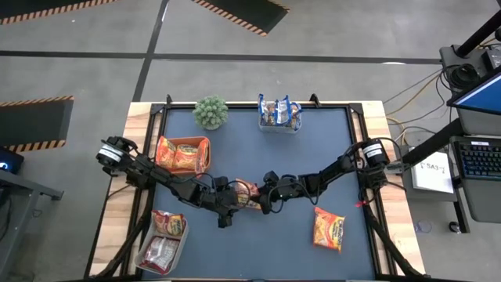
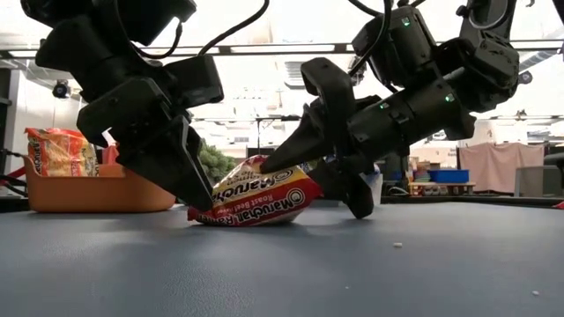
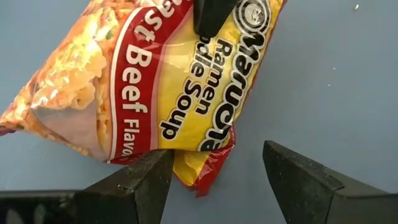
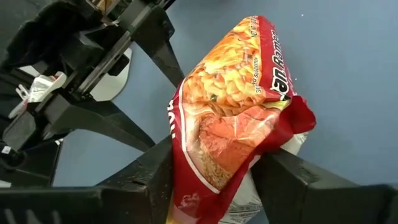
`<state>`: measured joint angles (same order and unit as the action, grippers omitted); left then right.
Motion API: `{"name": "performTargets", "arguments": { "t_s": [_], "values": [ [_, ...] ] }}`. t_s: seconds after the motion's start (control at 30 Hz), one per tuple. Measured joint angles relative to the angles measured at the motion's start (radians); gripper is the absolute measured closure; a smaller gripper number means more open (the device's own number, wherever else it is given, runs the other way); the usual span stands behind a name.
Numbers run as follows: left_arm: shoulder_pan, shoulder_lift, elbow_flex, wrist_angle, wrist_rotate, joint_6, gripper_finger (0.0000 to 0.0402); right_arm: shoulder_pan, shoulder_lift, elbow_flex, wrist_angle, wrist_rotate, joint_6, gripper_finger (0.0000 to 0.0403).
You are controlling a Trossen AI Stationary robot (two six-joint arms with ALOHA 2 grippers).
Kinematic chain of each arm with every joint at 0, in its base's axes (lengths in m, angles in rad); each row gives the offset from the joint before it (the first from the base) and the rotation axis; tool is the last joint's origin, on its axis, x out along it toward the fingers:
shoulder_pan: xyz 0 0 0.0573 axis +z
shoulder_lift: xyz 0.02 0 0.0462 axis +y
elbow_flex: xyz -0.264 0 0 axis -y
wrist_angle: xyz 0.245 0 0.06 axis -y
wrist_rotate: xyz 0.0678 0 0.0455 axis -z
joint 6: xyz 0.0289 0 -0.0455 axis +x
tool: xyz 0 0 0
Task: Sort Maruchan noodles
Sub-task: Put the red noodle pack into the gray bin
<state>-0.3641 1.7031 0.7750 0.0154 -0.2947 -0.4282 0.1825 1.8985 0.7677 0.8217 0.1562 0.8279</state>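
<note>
Item one, the red-and-yellow noodle packet (image 2: 256,198) at the middle of the table: from above I see it (image 1: 249,193) only as a sliver between the two grippers, while the low view shows it lying on the blue table (image 2: 282,273) with one end raised. My right gripper (image 4: 214,171) has a finger on each side of that packet (image 4: 239,118), pressing into its crumpled end; its own wrist view shows this. My left gripper (image 3: 214,177) stands with jaws wide and holding nothing, the packet's corner (image 3: 199,171) just between its fingertips; the right arm's fingertip (image 3: 211,15) rests on the wrapper. Item two, seen from above: a loose orange packet (image 1: 329,229) near the right front, packets in the orange tray (image 1: 205,153), blue packets in a clear tub (image 1: 279,125), more in a tub (image 1: 153,258) at the left front, and a small plant (image 1: 210,112).
</note>
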Motion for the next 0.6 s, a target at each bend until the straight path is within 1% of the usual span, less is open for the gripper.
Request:
{"name": "performTargets", "arguments": {
  "t_s": [0.33, 0.47, 0.6],
  "values": [
    [-0.002, -0.004, 0.000, -0.012, 0.000, 0.011, 0.0171, 0.000, -0.002, 0.000, -0.001, 0.002, -0.046, 0.0296],
    [-0.008, -0.043, 0.000, -0.047, 0.000, 0.021, 0.0171, 0.000, -0.002, 0.000, -0.001, 0.002, -0.098, 0.0305],
    [-0.017, -0.114, 0.000, -0.079, -0.011, 0.048, 0.0171, 0.001, -0.003, 0.000, 0.001, 0.002, -0.167, 0.0305]
  ]
}}
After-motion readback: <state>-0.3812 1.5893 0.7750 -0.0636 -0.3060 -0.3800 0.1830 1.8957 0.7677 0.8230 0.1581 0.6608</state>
